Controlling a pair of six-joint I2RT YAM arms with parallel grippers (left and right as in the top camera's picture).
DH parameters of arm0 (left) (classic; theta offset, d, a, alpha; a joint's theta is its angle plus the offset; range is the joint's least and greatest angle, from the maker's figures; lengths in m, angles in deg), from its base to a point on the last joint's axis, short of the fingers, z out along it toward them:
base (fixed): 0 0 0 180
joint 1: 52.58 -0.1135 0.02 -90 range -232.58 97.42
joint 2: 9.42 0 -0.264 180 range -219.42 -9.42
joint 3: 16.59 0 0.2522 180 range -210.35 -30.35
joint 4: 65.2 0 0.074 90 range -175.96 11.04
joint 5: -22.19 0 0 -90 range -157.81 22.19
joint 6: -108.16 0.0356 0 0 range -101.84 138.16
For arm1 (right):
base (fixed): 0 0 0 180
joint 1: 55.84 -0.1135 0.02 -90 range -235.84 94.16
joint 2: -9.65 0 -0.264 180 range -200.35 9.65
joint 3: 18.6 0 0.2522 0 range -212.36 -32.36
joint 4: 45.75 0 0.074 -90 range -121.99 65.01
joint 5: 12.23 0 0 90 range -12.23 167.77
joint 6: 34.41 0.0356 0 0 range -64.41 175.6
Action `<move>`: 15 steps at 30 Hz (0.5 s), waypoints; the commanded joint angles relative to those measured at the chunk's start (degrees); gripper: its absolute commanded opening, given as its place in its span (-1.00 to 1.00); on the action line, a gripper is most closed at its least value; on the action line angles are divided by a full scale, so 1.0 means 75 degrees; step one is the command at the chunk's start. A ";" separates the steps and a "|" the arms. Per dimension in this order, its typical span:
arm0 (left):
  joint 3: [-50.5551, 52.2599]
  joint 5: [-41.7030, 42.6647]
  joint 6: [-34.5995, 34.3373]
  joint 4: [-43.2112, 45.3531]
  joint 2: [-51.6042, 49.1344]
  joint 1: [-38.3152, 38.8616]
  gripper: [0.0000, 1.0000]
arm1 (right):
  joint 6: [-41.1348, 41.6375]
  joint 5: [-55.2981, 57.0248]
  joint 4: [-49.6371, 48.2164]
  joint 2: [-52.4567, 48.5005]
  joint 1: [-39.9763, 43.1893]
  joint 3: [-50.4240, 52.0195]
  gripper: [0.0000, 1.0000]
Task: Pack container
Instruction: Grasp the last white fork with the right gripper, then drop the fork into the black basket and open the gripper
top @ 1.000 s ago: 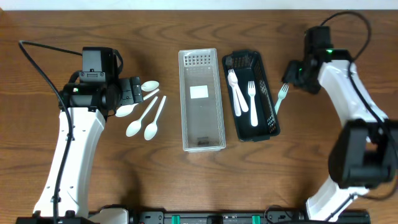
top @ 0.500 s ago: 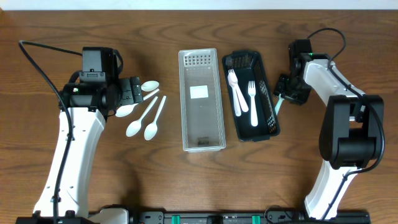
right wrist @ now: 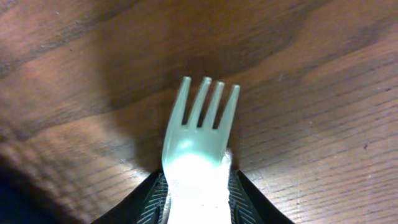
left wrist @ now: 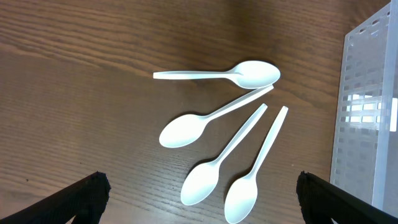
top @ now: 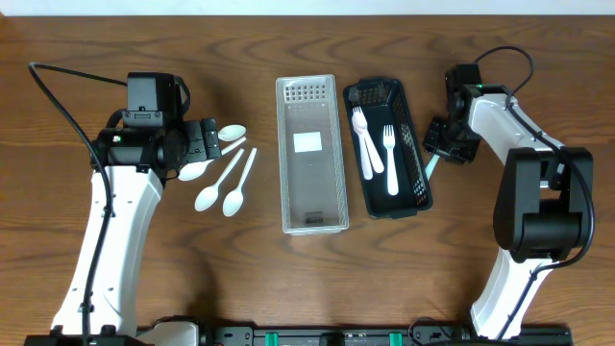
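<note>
Several white plastic spoons [top: 220,180] lie on the wood table left of the clear container [top: 284,163]; they also show in the left wrist view [left wrist: 214,121]. My left gripper [top: 205,141] is open and empty above them [left wrist: 204,194]. The black basket [top: 424,192] holds three white forks [top: 388,157]. My right gripper [top: 445,141] is low at the table just right of the basket, closing on a white fork [right wrist: 199,134]. The fork's tines point away from the jaws [right wrist: 198,202], and its handle [top: 430,165] sticks out beside the basket.
The clear container is empty apart from a white label [top: 307,141] on its floor. The container's perforated wall [left wrist: 367,118] stands at the right edge of the left wrist view. Cables run behind both arms.
My right arm has swung down and in over the fork lying beside the basket, and its jaws are now closing on the fork. The left arm and spoons have not moved.
</note>
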 commanded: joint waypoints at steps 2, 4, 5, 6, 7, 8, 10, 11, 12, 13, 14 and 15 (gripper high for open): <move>-0.0152 -0.0052 0.0105 -0.0003 -0.0047 -0.0038 0.96 | 0.0073 0.0003 0.0082 -0.0134 -0.0076 0.0265 -0.61; -0.0152 -0.0052 0.0105 -0.0003 -0.0047 -0.0038 0.96 | 0.0073 0.0003 0.0087 -0.0131 -0.0073 0.0262 -0.76; -0.0152 -0.0052 0.0105 -0.0003 -0.0047 -0.0038 0.96 | 0.0073 0.0017 0.0090 -0.0128 -0.0064 0.0262 -0.83; -0.0152 -0.0052 0.0102 -0.0003 -0.0047 -0.0038 0.96 | 0.0070 0.0032 0.0090 -0.0119 -0.0050 0.0254 -0.87; -0.0152 -0.0052 0.0102 -0.0003 -0.0047 -0.0038 0.96 | 0.0070 0.0111 0.0111 -0.0096 -0.0035 0.0233 -0.91; -0.0152 -0.0052 0.0105 -0.0003 -0.0047 -0.0038 0.96 | 0.0067 0.0213 0.0149 -0.0058 -0.0015 0.0204 -0.95; -0.0152 -0.0052 0.0105 -0.0003 -0.0047 -0.0038 0.96 | -0.0003 0.0466 0.0280 0.0096 0.0000 0.0087 -0.97; -0.0152 -0.0052 0.0105 -0.0003 -0.0047 -0.0038 0.96 | -0.0111 0.0577 0.0382 0.0207 -0.0003 -0.0012 -0.97; -0.0152 -0.0052 0.0105 -0.0003 -0.0047 -0.0038 0.96 | -0.0198 0.0635 0.0455 0.0303 -0.0003 -0.0099 -0.97; -0.0152 -0.0052 0.0102 -0.0003 -0.0047 -0.0038 0.96 | -0.0303 0.0720 0.0560 0.0455 -0.0009 -0.0236 -0.97; -0.0152 -0.0052 0.0102 -0.0003 -0.0047 -0.0038 0.96 | -0.0396 0.0734 0.0667 0.0650 -0.0029 -0.0385 -0.97; -0.0152 -0.0052 0.0102 0.0000 -0.0047 -0.0038 0.96 | -0.0463 0.0734 0.0772 0.0868 -0.0064 -0.0548 -0.98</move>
